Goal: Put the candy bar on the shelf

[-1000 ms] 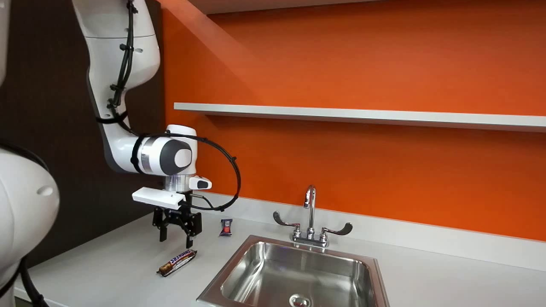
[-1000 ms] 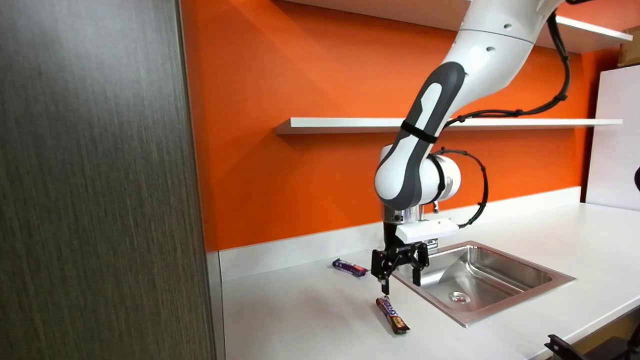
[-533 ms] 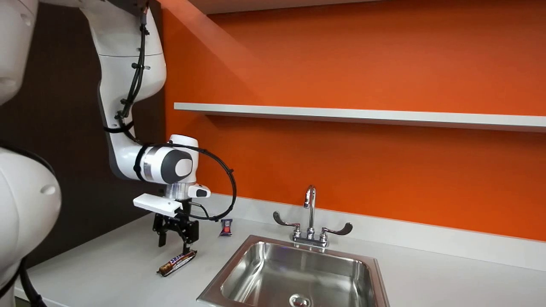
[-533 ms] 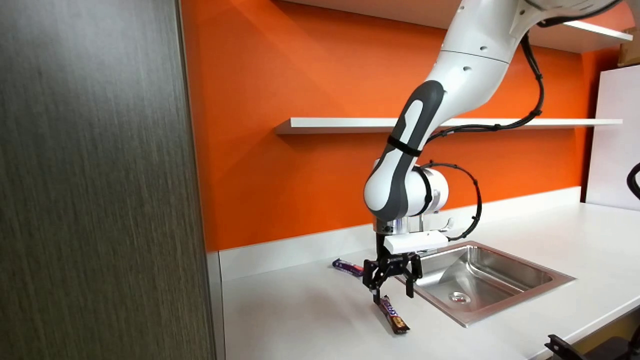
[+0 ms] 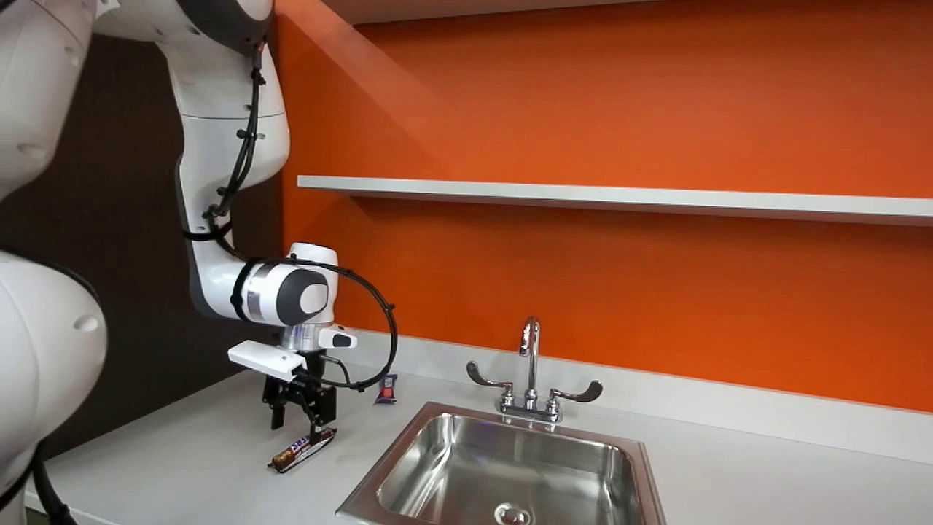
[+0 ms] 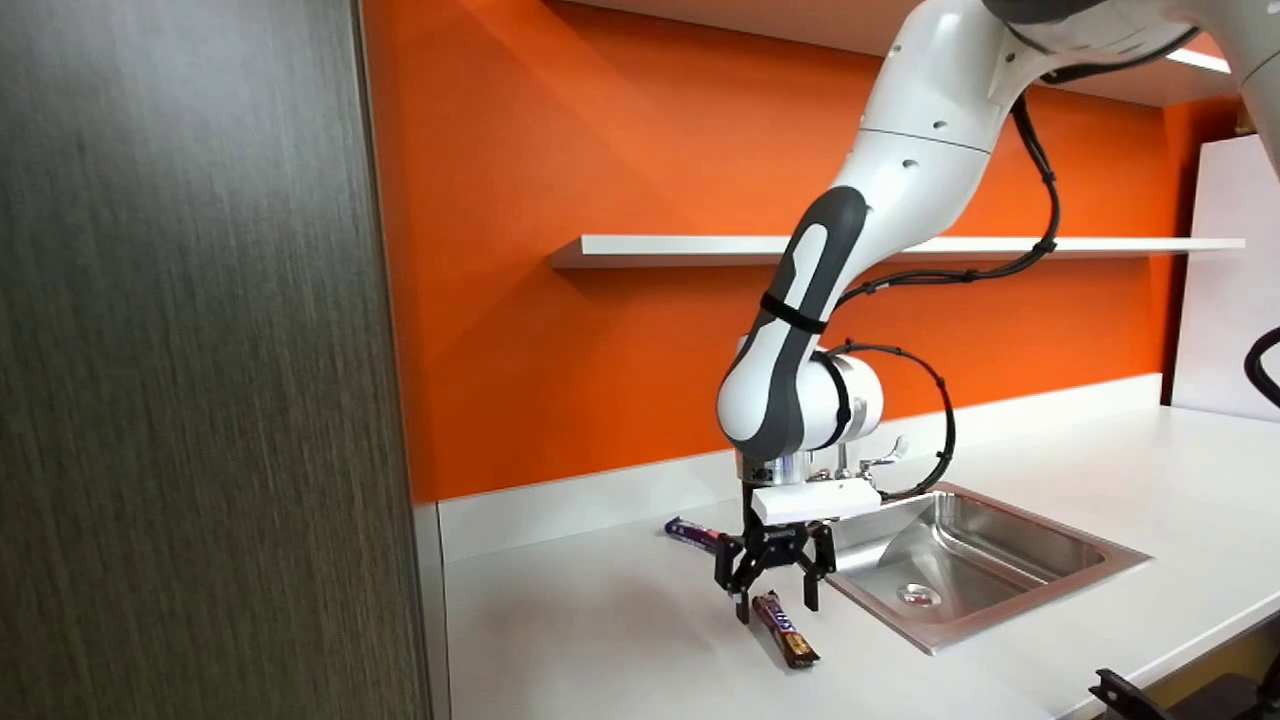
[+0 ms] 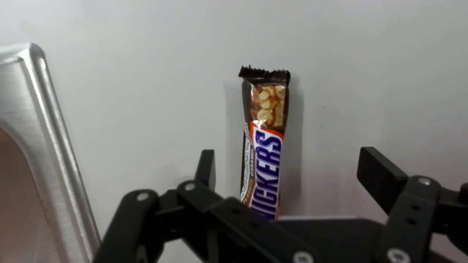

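Note:
The candy bar is a Snickers in a dark brown wrapper. It lies flat on the pale countertop in both exterior views and in the wrist view. My gripper is open and empty, low over the bar's far end. In the wrist view the bar runs between the spread fingers, nearer the left one, and its near end is hidden by the gripper body. The shelf is a long white ledge on the orange wall, above and behind the gripper.
A second, purple-red wrapped bar lies near the backsplash. A steel sink with a faucet is set into the counter beside the candy bar. A dark panel closes one side.
My gripper has come down toward the candy bar and shifted slightly, its fingers staying open. The bar has not moved.

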`<action>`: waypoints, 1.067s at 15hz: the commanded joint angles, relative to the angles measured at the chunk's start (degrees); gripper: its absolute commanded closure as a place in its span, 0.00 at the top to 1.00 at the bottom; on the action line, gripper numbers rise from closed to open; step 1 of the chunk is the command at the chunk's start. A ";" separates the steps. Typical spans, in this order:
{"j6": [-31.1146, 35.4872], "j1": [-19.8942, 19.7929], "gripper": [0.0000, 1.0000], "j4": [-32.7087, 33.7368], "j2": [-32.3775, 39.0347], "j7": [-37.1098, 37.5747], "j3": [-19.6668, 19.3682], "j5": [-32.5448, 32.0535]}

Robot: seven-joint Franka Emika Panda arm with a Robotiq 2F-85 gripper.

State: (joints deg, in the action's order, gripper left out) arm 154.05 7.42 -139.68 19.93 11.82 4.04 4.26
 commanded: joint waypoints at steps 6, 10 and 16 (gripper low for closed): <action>2.32 1.96 1.00 1.66 2.65 4.85 -2.25 -0.85; 3.05 2.65 1.00 1.73 3.25 5.90 -3.27 -1.00; 3.76 3.51 1.00 1.77 3.95 6.94 -4.38 -1.09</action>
State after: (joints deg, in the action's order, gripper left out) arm 157.26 9.73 -138.70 23.14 16.39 0.73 4.16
